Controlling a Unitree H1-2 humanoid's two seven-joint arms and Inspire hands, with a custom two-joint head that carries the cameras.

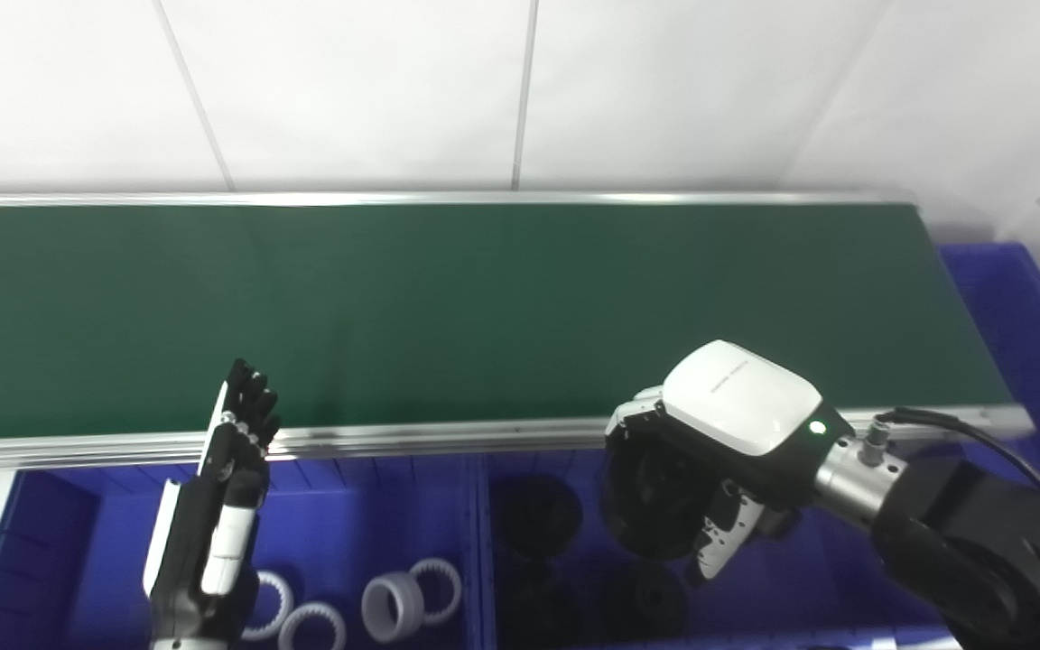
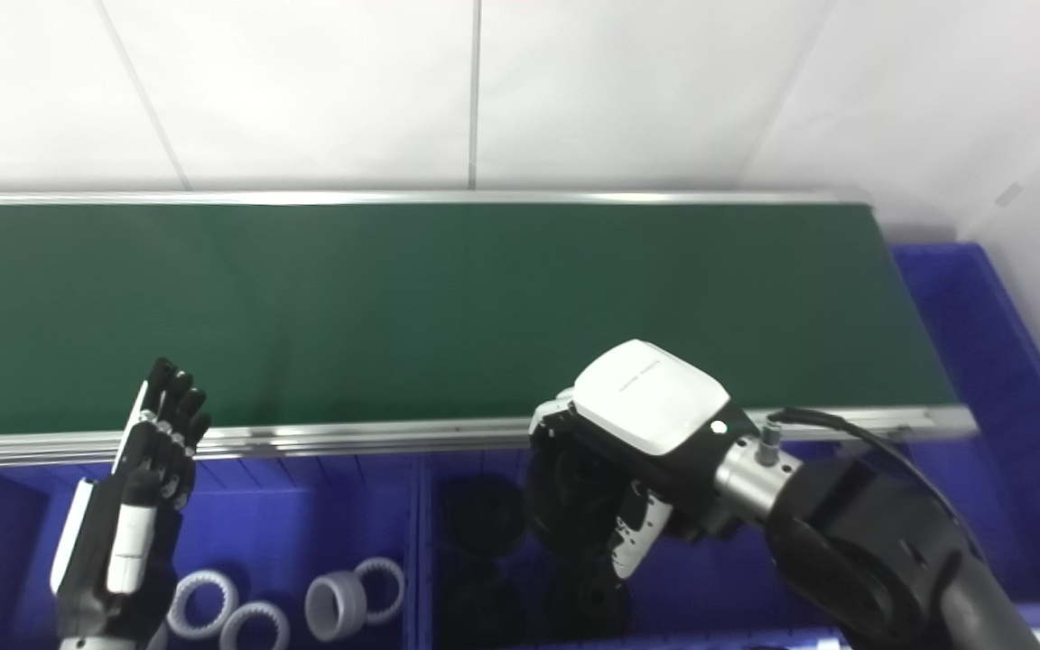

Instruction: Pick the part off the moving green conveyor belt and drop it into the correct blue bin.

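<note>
The green conveyor belt (image 1: 484,298) runs across the view and carries no part. My right hand (image 1: 719,433) is curled around a round black part (image 1: 651,501) and holds it just in front of the belt's near rail, above the right blue bin (image 1: 845,578). Black round parts (image 1: 538,515) lie in that bin. My left hand (image 1: 222,506) stands upright with fingers straight and apart, empty, over the left blue bin (image 1: 339,515), its fingertips at the near rail. White toothed rings (image 1: 403,600) lie in the left bin.
A divider wall (image 1: 484,542) separates the two bins. Another blue bin (image 1: 1026,316) sits past the belt's right end. The aluminium near rail (image 1: 448,438) edges the belt. A white wall stands behind.
</note>
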